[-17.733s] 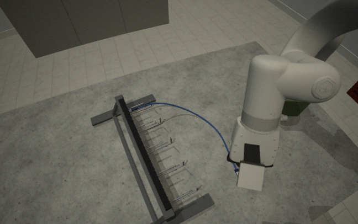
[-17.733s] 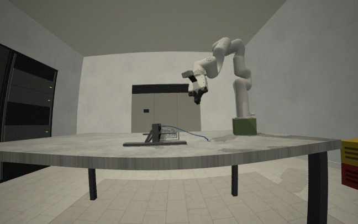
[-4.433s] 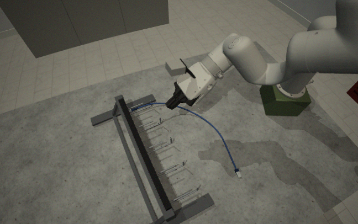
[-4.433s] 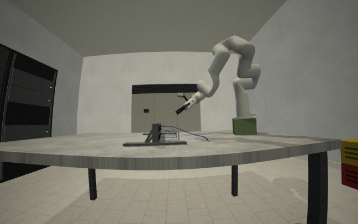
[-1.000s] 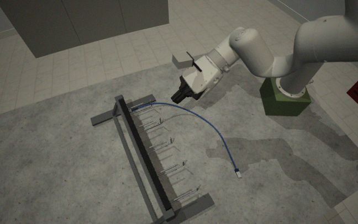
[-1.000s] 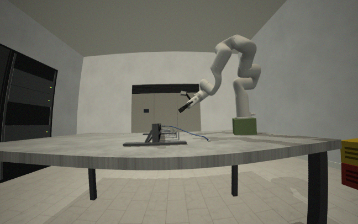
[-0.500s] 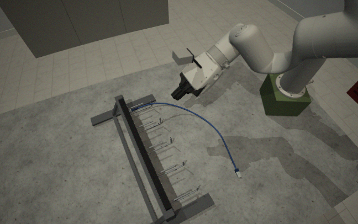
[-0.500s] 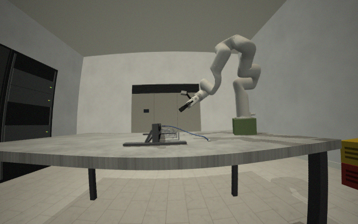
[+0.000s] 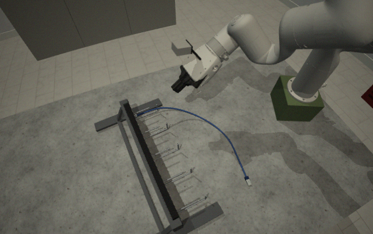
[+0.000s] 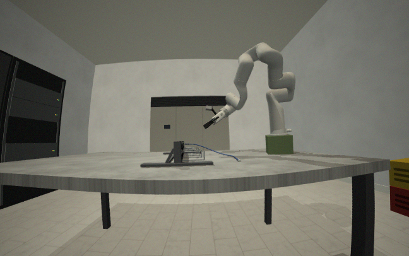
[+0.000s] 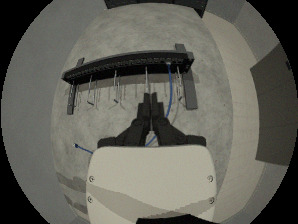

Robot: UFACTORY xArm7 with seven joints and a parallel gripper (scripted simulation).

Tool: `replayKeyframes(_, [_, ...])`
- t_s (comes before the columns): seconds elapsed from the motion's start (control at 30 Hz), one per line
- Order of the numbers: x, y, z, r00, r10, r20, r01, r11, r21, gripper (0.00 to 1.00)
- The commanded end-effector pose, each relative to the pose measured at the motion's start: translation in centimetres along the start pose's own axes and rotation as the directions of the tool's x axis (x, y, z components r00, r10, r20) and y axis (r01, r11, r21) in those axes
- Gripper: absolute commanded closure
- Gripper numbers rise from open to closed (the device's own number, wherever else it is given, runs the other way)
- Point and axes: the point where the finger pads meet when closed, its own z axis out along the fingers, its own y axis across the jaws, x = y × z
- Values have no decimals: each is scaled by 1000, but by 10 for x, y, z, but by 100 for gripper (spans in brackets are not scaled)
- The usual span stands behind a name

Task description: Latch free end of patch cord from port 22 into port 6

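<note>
- Gripper (image 9: 175,89) (image 10: 206,126) (image 11: 151,101): we see the fingers narrow, together, nothing between them.
- It hangs in the air above the table (image 9: 72,173) (image 10: 189,186) (image 11: 130,30), tilted, tips down toward 8 o'clock in the exterior view; we see it touching nothing.
- Blue cord (image 9: 229,140) (image 10: 218,151) (image 11: 171,95): one end in the rack (image 9: 149,158) (image 10: 178,152) (image 11: 125,57), the rest arcing out in front.
- In the top view we put that rack end at about 8 o'clock from the gripper.
- Free plug (image 9: 248,181) (image 10: 238,161) (image 11: 75,145): on the table, well apart from gripper and rack. Top view, about 5 o'clock from the gripper; exterior, between 4 and 5; wrist, about 8.
- Port 6 isn't done: we see the free plug outside the rack. Port numbers too small for us to read.
- Rack stands upright on its feet, its middle around 7 o'clock from the gripper in the top view.
- Green base block (image 9: 296,112) (image 10: 279,145): about 3 o'clock from the gripper, top view.

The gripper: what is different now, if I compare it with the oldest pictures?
The gripper moved from above the cord's free end toward the rack's plugged end. Nothing was taken hold of; rack and cord stayed put.
</note>
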Motion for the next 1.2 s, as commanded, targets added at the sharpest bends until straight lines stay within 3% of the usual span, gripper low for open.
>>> replayKeyframes(0.0, [1, 21, 2, 1000, -1, -3, 1, 1000, 3, 100])
replayKeyframes(0.2, [1, 34, 2, 1000, -1, -3, 1, 1000, 3, 100])
replayKeyframes(0.6, [2, 35, 9, 1000, -1, -3, 1, 1000, 3, 100])
replayKeyframes(0.8, [2, 35, 47, 1000, -1, -3, 1, 1000, 3, 100])
replayKeyframes(0.87, [2, 35, 47, 1000, -1, -3, 1, 1000, 3, 100])
replayKeyframes(1.17, [2, 34, 120, 1000, -1, -3, 1, 1000, 3, 100])
